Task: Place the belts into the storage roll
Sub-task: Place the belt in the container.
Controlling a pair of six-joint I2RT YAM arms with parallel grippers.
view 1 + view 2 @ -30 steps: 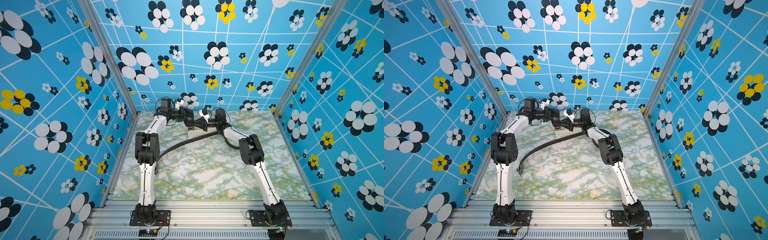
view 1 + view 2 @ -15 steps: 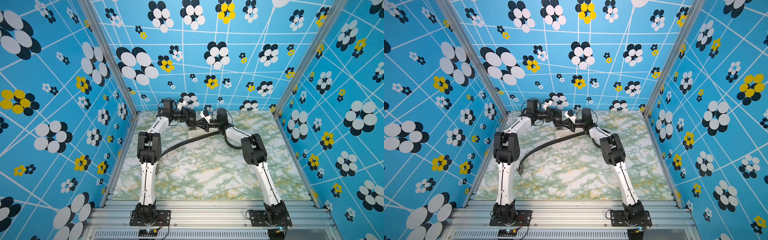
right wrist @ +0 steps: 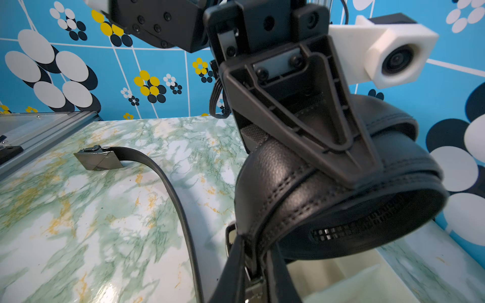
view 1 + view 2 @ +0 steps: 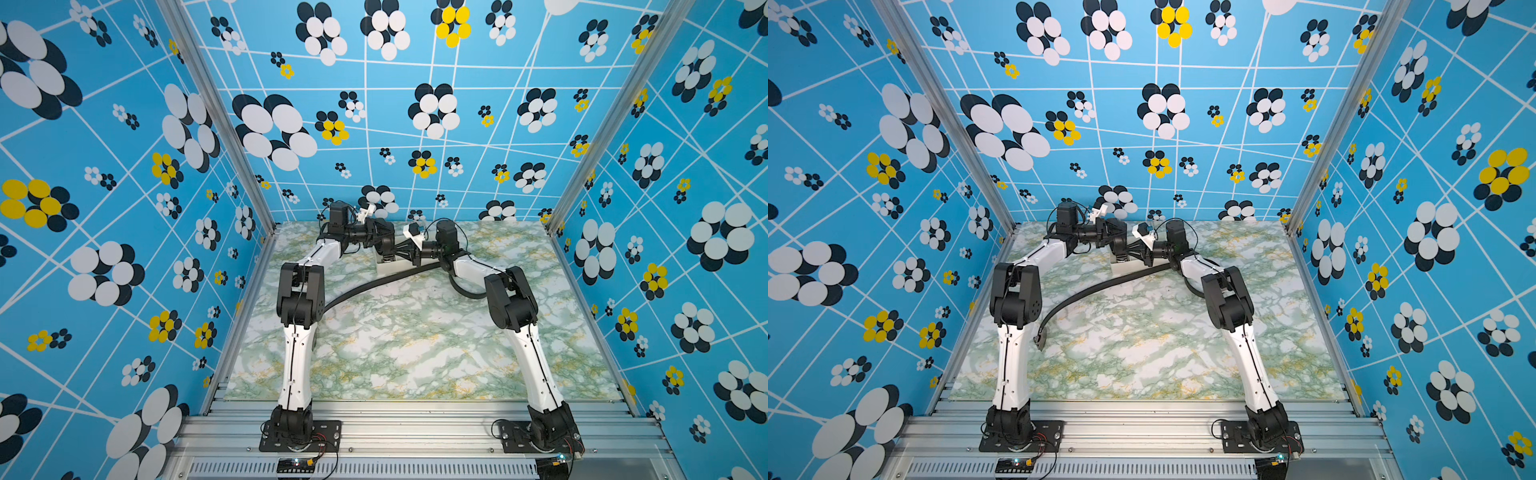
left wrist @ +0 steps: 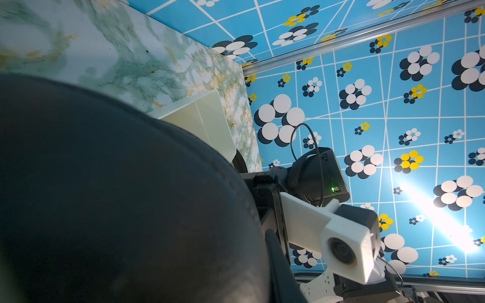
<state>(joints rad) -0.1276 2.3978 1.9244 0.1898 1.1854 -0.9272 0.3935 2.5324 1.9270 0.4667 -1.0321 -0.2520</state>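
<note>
Two black leather belts are out over the green-marbled tabletop, neither inside the low cream plastic tray at far centre. The loose belt runs along the tray's near side to its buckle near left, by my left arm. My left claw and right claw, both nearly shut, pinch the coiled belt directly above the tray.

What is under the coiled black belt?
The cream storage tray lies under the coiled belt. The part of its compartment that shows looks empty. The coil covers the rest of the tray, so its contents cannot be seen.
</note>
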